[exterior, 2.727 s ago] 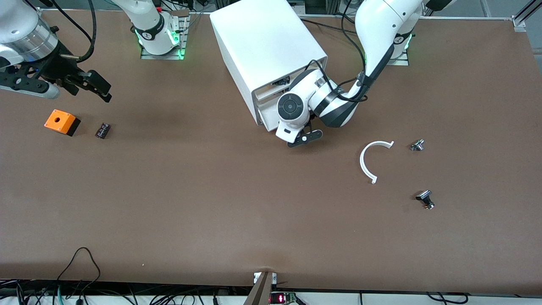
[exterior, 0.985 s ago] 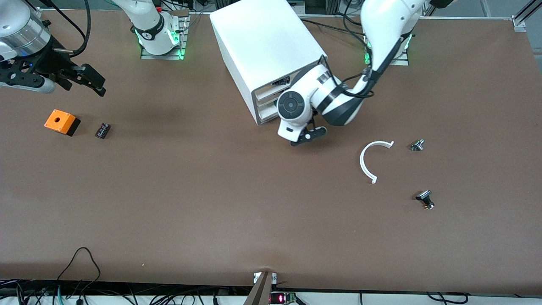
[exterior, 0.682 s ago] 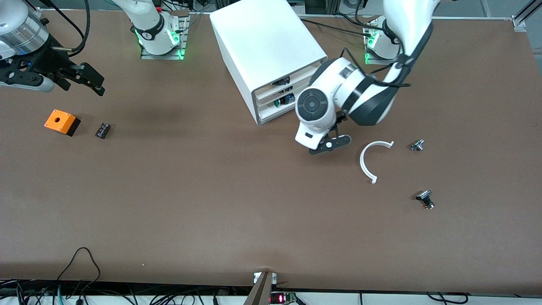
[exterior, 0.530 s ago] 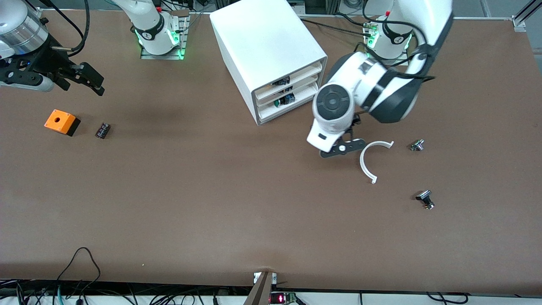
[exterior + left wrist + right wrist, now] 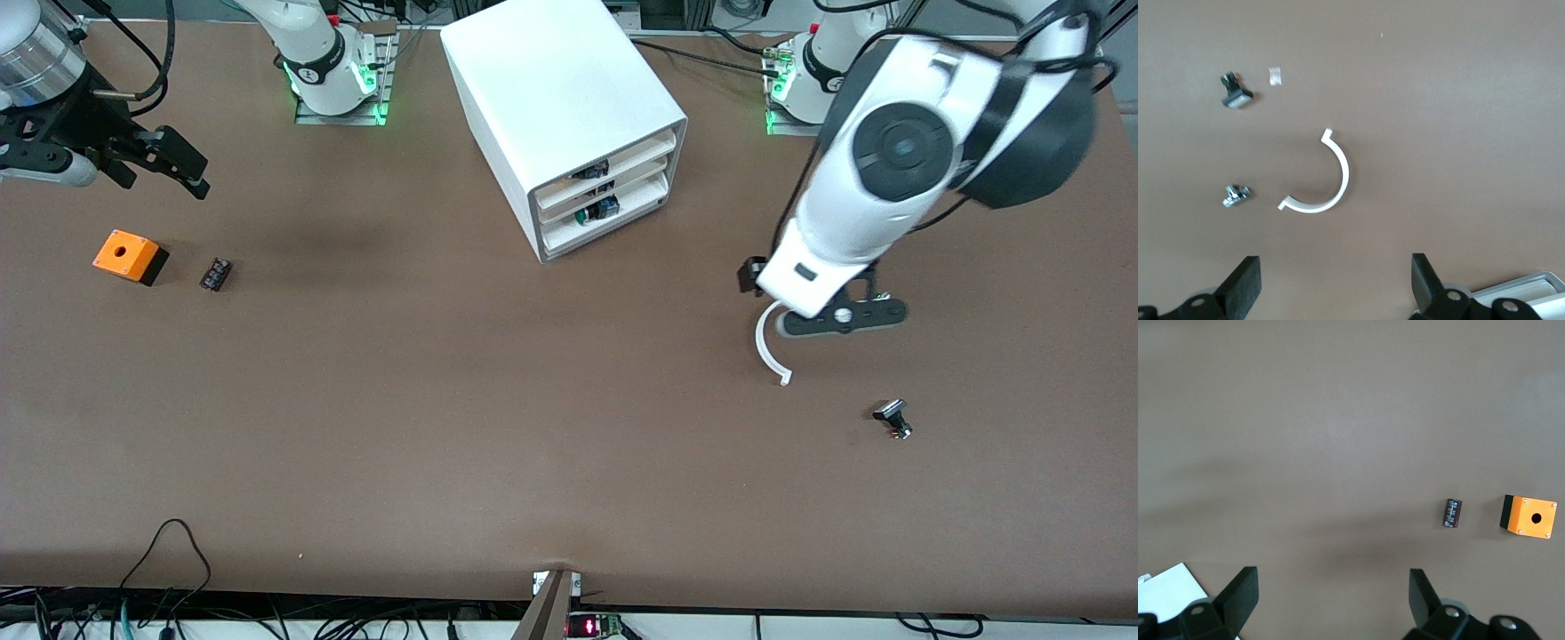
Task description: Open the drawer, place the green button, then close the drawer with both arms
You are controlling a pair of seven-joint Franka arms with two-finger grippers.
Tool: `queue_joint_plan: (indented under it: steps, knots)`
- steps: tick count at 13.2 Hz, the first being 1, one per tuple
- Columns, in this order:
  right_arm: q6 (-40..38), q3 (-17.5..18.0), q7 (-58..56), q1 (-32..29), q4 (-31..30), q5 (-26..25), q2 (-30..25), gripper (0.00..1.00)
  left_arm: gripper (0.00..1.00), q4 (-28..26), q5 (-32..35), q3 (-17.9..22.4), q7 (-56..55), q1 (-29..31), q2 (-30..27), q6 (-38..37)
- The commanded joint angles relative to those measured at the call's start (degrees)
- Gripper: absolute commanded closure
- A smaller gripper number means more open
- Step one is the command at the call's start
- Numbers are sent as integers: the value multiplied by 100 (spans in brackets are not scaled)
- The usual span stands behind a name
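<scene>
Only the front view shows the button (image 5: 597, 211) in the drawer (image 5: 605, 222). Left gripper (image 5: 1338, 290) and right gripper (image 5: 1331, 603) both spread wide, empty.

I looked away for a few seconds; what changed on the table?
The left end effector left the drawer, now shut with the button inside, and swung over the white arc, open and empty. The right end effector stayed waiting near the orange box, open.

High front camera facing both arms; wrist cameras straight down over table (image 5: 444, 400).
</scene>
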Motion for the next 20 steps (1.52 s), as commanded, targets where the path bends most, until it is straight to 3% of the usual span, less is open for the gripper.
queue_joint_plan:
  steps: [1,3,6,7,9,12,15,20]
  knots:
    - [-133,23,-133,-66,105,16,4,0,1,242,-63,142,819,81,-198,-196]
    - [-133,23,-133,-66,105,33,13,0,1,-143,-639,730,1451,45,-655,-144]
    - [-133,23,-133,-66,105,33,4,0,1,-864,-1240,2337,2438,-656,-1244,163]
    - [-133,23,-133,-66,105,33,4,0,1,-1293,-1520,2524,2456,-649,-1559,216]
    - [-142,23,-133,-66,105,33,4,0,1,-2269,-1629,2640,2492,-526,-2254,601]
    - [-133,-3,-142,-66,105,33,4,0,1,-3079,-1531,2579,2535,-403,-2897,1112]
    - [-142,-3,-133,-66,97,33,4,0,1,-3108,-1136,2079,2527,-70,-2960,1157]
    - [-142,-3,-133,-66,105,33,4,0,0,-2600,-1083,2043,2518,-69,-2610,753]
